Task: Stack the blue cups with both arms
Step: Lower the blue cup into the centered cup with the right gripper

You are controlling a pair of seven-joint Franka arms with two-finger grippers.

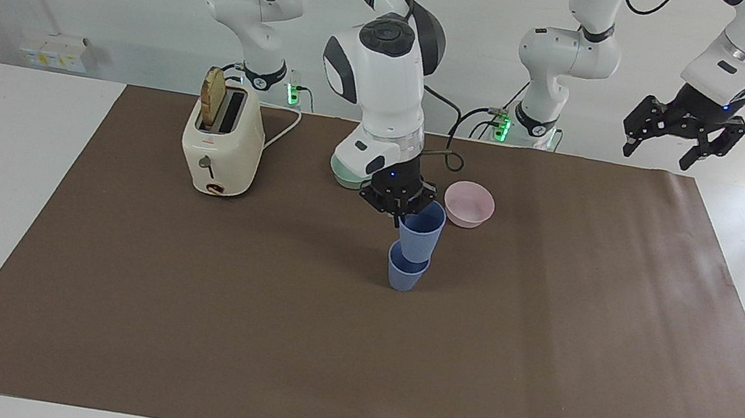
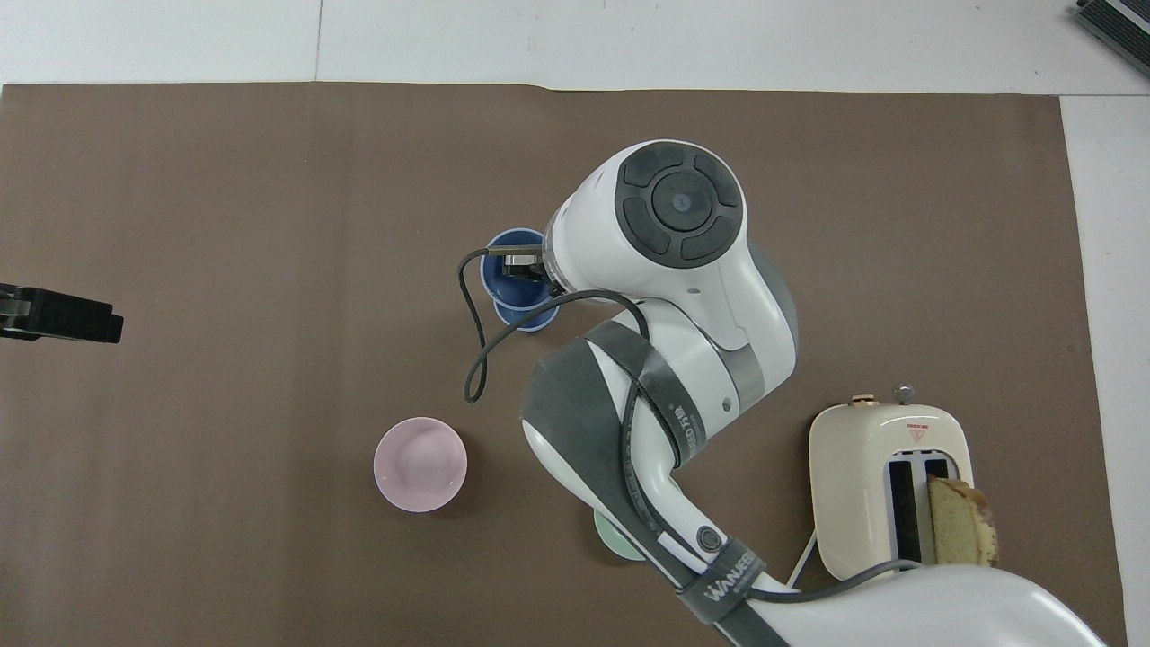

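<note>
Over standing cup: jaws gripping cup
</note>
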